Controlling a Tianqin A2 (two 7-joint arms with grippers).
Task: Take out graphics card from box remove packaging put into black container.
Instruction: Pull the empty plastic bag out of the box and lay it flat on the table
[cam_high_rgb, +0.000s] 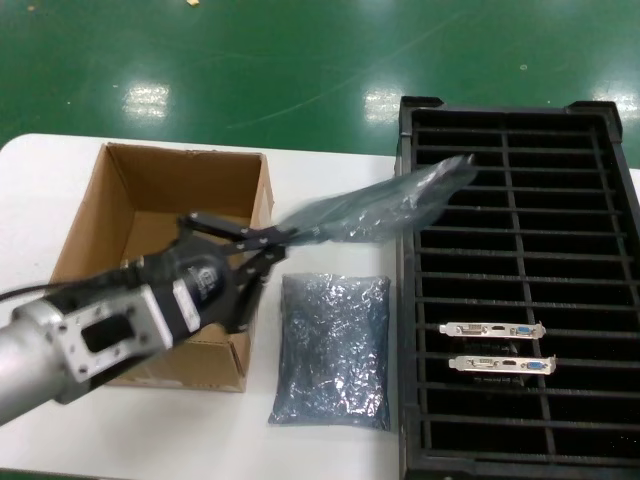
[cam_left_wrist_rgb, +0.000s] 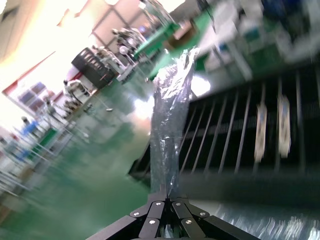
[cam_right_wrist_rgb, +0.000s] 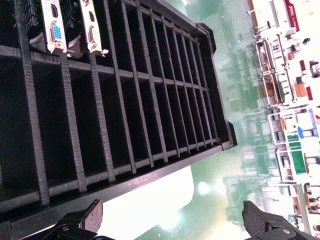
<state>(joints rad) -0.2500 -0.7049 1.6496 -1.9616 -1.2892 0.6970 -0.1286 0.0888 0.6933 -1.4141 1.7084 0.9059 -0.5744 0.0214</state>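
An emptied packaging (cam_high_rgb: 375, 208) is being held pinched by the left gripper (cam_high_rgb: 262, 243); two graphics cards (cam_high_rgb: 497, 329) are being kept slotted in the black container (cam_high_rgb: 420, 300), right gripper (cam_right_wrist_rgb: 175, 222) open.

- No text, brand, number or sign can be read anywhere in these views.
- The left gripper (cam_high_rgb: 262, 243) carries a small pale round mark on its dark body, too blurred to make out.
- The cardboard box (cam_high_rgb: 160, 200) and the black tray (cam_high_rgb: 610, 250) show no print.
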